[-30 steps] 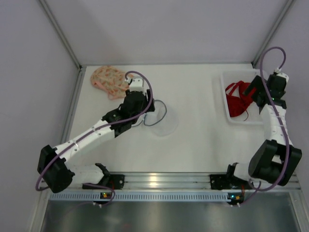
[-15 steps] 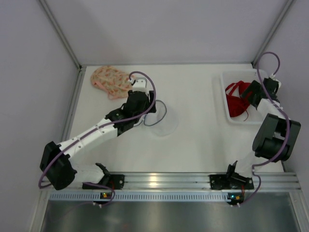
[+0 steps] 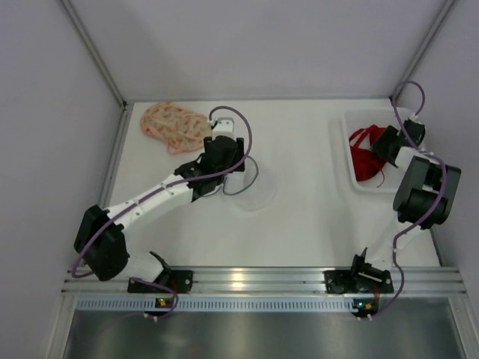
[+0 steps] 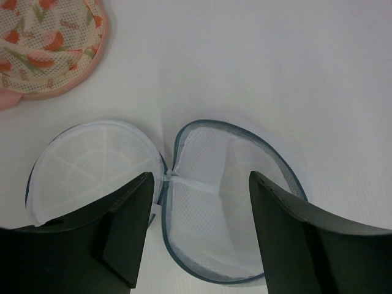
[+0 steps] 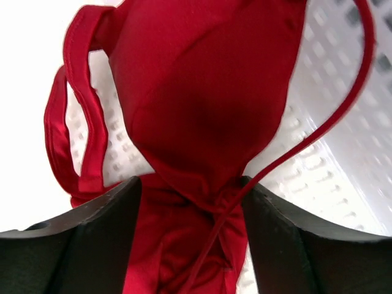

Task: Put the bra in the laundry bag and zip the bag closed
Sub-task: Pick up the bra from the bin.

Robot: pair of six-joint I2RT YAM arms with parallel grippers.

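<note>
The red bra lies bunched in a white tray at the table's right back. My right gripper is down in the tray, and its fingers stand open either side of the bra's gathered middle, with the cloth filling the gap. The laundry bag, white mesh with a grey-blue rim, lies unzipped and spread flat mid-table. My left gripper hovers open over it. In the left wrist view its open jaws frame the bag's hinge, one half to the left and the other to the right.
A pink floral mesh bag lies at the back left, also at the top left corner of the left wrist view. The tray's perforated floor shows under the bra. Enclosure walls border the table on three sides.
My right gripper has dropped into the tray onto the bra and its jaws have narrowed around it. The left arm has lowered slightly over the bag, jaws unchanged.
</note>
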